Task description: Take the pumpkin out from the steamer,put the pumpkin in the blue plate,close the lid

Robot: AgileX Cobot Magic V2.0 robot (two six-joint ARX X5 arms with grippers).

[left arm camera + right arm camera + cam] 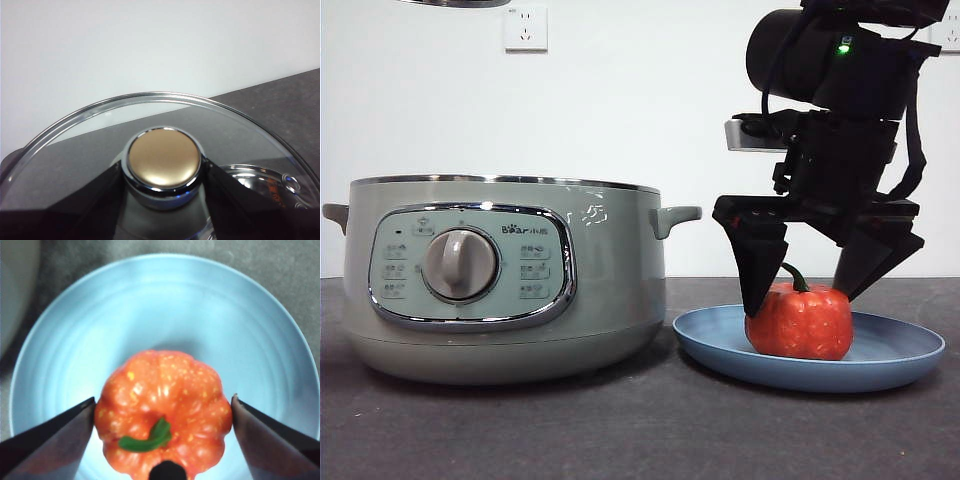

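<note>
The orange-red pumpkin rests on the blue plate, to the right of the steamer. My right gripper reaches down over it, one jaw against each side of the pumpkin, green stem between them. The steamer stands without a cover, its dial facing the front view. High above it, only a steel edge of the lid shows. In the left wrist view my left gripper is shut on the knob of the glass lid.
A white wall stands behind the dark table. A wall socket is above the steamer. The steamer's side handle comes close to the plate's near rim.
</note>
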